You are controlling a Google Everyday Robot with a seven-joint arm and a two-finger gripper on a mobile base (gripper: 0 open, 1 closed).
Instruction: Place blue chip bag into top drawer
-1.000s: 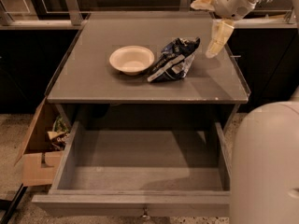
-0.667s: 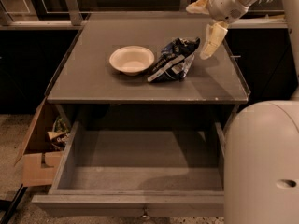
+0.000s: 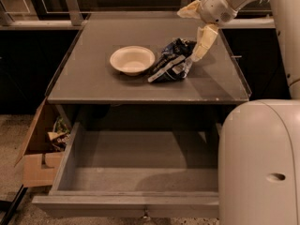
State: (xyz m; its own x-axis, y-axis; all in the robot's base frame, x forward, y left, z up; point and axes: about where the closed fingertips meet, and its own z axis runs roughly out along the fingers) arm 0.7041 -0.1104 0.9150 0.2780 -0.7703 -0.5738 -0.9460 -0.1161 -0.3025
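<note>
The blue chip bag (image 3: 172,61), crumpled dark navy with white printing, lies on the grey tabletop (image 3: 93,81) just right of a cream bowl (image 3: 132,59). My gripper (image 3: 193,32) is above the bag's right end, fingers spread wide: one finger (image 3: 203,43) points down beside the bag, the other (image 3: 188,11) sticks out to the upper left. It holds nothing. The top drawer (image 3: 136,161) is pulled fully out below the tabletop, its grey inside bare, with a small metal knob (image 3: 146,215) on its front.
A brown cardboard box (image 3: 40,150) with scraps stands on the floor left of the drawer. My pale rounded body (image 3: 260,163) fills the lower right, covering the drawer's right end. A rail and dark panels run behind the table.
My gripper has moved left and slightly down, closer to the chip bag's right end. The bag, bowl and drawer have not moved.
</note>
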